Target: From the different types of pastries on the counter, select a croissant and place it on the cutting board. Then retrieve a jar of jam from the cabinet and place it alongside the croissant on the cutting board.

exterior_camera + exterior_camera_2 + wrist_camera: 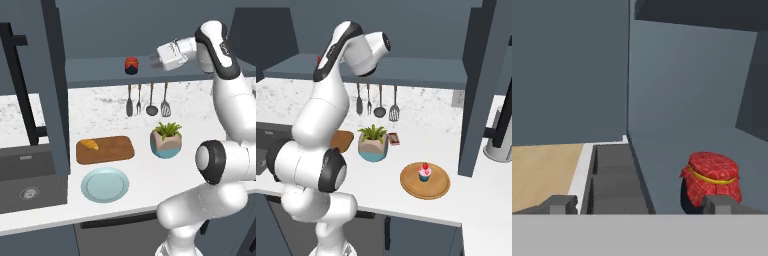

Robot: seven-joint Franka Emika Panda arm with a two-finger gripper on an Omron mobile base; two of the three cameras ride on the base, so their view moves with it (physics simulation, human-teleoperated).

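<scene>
The round light blue plate [105, 184] lies nearest the front edge of the white countertop [150, 175]. Just behind it lies the rectangular brown wooden cutting board [105, 149], with the small golden-brown croissant [89, 144] resting on its left end. To the right of the board stands a faceted pot with a green plant [166, 139]. In the right base view, a round wooden tray [425, 182] sits to the right of the plant [374, 142] and carries the small pink-frosted cupcake in a teal wrapper [425, 172]. Four dark utensils [146, 100] hang on the marble-patterned backsplash behind these items.

Above the backsplash, the small squat jar of jam with a red cloth-covered lid [131, 65] stands upright on the floor of the open dark grey cabinet [100, 70]. The white arm reaches up to cabinet level, and the gripper [152, 59] is held just to the right of the jar, apart from it. In the hand view the two dark fingertips [562, 204] are spread wide and grip nothing; the jar [710, 182] appears close ahead beside the right tip, though contact probably cannot be judged there.
</scene>
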